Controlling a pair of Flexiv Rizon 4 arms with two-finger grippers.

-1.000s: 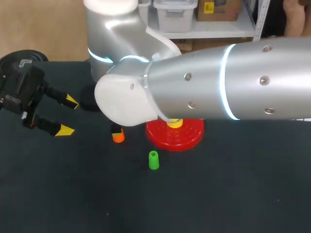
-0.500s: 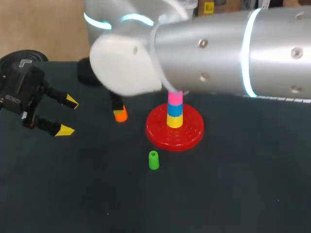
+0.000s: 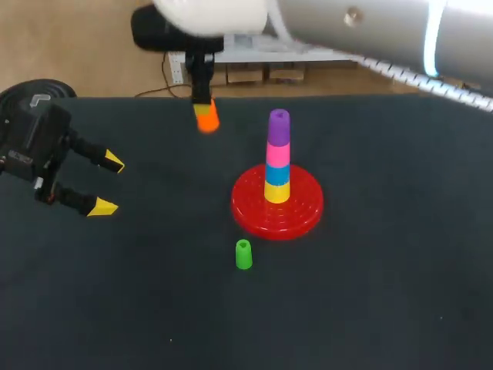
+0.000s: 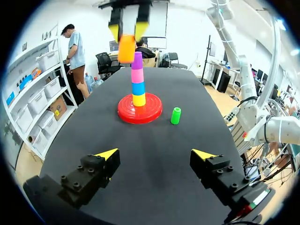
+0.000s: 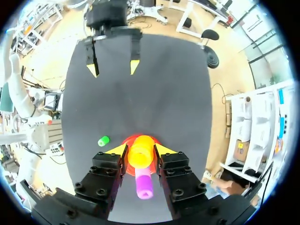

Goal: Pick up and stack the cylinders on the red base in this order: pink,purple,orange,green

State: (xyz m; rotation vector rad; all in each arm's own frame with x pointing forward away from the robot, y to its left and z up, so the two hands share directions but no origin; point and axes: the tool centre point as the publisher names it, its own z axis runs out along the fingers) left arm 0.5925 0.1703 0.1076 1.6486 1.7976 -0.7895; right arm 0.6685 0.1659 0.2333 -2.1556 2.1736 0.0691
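Note:
The red base (image 3: 302, 216) carries a stack of yellow, blue, pink and, on top, a purple cylinder (image 3: 279, 126). My right gripper (image 3: 205, 112) hangs high, left of the stack, shut on the orange cylinder (image 3: 206, 120). In the right wrist view the orange cylinder (image 5: 140, 157) sits between the yellow tips, with the purple cylinder (image 5: 144, 185) beneath it. The green cylinder (image 3: 243, 254) stands upright in front of the base. My left gripper (image 3: 108, 184) stays open at the far left, nothing between its fingers. From the left wrist, the orange cylinder (image 4: 126, 48) hovers beside the stack's top.
Dark table (image 3: 370, 308) all around, with free room at the front and right. My right arm's big silver links (image 3: 370, 27) cross the back of the head view above the table.
My right arm has risen and swung back, lifting the orange cylinder off the table up to the stack's height. The stack is now uncovered. The left arm has not moved.

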